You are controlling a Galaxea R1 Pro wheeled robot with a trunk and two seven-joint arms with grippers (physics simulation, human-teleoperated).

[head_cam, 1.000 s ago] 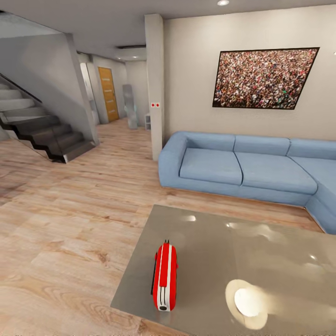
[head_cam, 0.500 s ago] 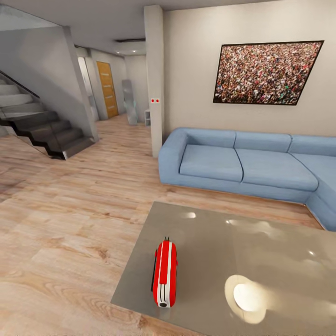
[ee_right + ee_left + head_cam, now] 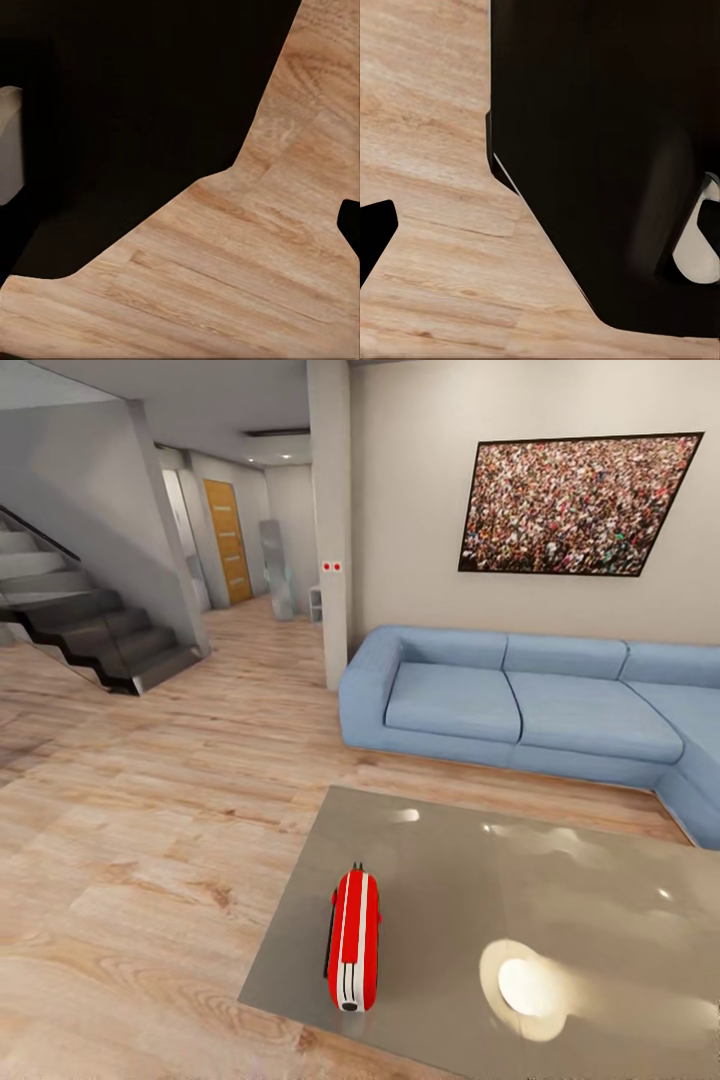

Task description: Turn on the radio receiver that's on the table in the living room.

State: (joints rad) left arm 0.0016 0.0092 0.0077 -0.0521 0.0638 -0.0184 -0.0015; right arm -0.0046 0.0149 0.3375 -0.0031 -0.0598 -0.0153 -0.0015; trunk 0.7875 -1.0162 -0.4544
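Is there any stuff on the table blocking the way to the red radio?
No. The radio receiver lies alone near the front left corner of the table; around it is bare glass with a lamp reflection. The grippers' positions cannot be judged.

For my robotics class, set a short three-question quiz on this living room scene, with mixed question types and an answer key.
1. True or false: the radio receiver lies on the table, near the table's left edge in the head view.
2. Multiple choice: what hangs on the wall above the sofa? A) a clock B) a framed crowd picture C) a mirror
3. Fill in: beyond the plank floor, at the head view's left, a dark ______ climbs up.

Key: 1 true; 2 B; 3 staircase
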